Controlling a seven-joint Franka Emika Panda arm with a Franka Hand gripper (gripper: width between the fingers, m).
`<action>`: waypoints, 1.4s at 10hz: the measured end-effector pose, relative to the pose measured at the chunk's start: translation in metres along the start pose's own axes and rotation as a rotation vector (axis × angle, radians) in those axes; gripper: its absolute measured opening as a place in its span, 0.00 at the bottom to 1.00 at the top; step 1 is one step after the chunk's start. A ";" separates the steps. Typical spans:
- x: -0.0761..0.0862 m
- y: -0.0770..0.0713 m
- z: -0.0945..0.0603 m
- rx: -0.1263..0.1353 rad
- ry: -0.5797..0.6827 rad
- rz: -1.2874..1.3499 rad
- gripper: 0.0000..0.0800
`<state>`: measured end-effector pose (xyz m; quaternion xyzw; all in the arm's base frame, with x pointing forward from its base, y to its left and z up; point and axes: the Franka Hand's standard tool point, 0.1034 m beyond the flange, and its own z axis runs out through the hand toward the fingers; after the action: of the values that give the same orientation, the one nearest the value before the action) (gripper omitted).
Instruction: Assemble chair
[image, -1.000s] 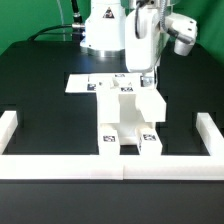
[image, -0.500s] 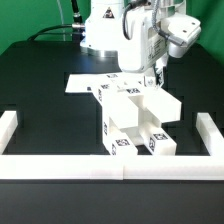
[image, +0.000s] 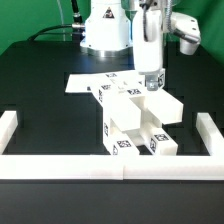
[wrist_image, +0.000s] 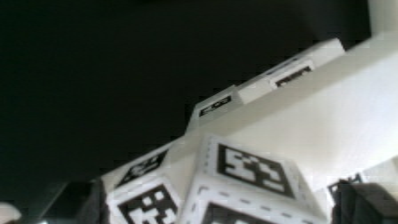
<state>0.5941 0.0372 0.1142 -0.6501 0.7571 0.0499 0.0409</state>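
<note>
- On the black table (image: 40, 100): white border rail (image: 60, 166) along the near edge and both sides; marker board (image: 85, 83) lies flat at the rear.
- Chair (image: 135, 125) mid-table, just behind the rail, tagged faces toward the camera.
- Arm (image: 150, 30) points straight down; gripper (image: 152, 88) at the chair's rear top.
- Jaws: open.

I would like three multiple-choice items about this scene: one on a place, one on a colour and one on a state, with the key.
1. In the exterior view, the marker board lies: A on top of the chair; B flat behind the chair; C propped upright beside it.
2. The table is: A white; B green; C black.
3. The chair pieces: A lie scattered; B stand together as one body; C hang overhead.
Key: 1 B, it shows beyond the chair; 2 C, the bare surface is black; 3 B, no piece lies apart.
</note>
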 end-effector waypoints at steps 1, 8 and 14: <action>0.000 -0.001 0.000 0.004 0.001 -0.065 0.80; 0.001 0.000 -0.002 -0.032 0.025 -0.669 0.81; 0.001 -0.001 -0.002 -0.048 0.037 -1.139 0.81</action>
<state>0.5947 0.0360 0.1163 -0.9572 0.2863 0.0255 0.0333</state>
